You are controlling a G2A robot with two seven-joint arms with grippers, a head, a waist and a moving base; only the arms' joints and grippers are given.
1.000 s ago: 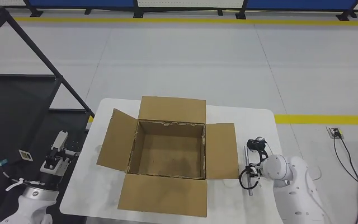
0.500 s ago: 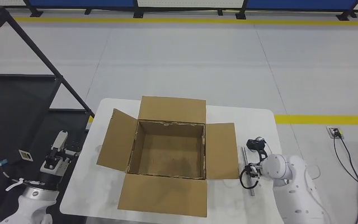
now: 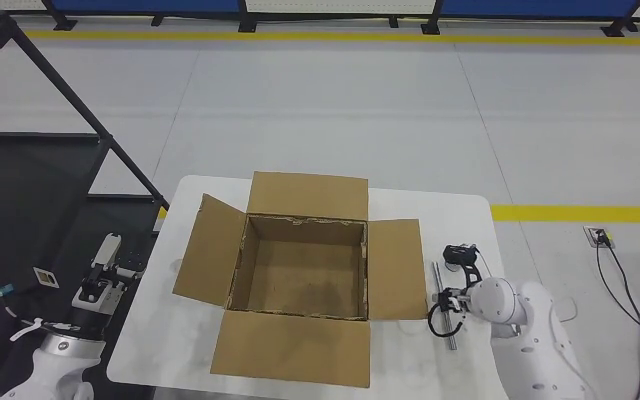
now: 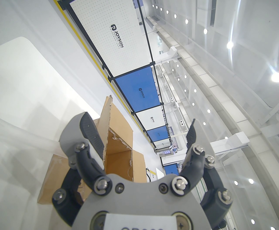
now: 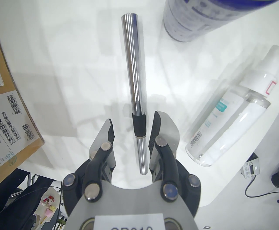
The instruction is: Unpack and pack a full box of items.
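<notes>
An open cardboard box (image 3: 306, 194) stands mid-table with its four flaps spread and nothing visible inside. A shiny metal rod (image 5: 133, 65) with a black band lies on the white table (image 3: 450, 215) to the right of the box; it is the thin rod (image 3: 441, 285) in the top view. My right gripper (image 5: 133, 118) is open low over it, a finger on each side of the banded part, not touching. My left gripper (image 4: 139, 122) is open and holds nothing. It is off the table's left edge (image 3: 103, 262), tilted up past the box (image 4: 118, 150).
A clear bottle (image 5: 226, 122) with a white cap lies on the table close beside the rod. A pale can (image 5: 196, 17) stands just past the rod's far end. The box's right flap (image 5: 13, 113), with barcode labels, lies on the rod's other side.
The right wrist has shifted very slightly above the rod. The box and the left arm have not moved.
</notes>
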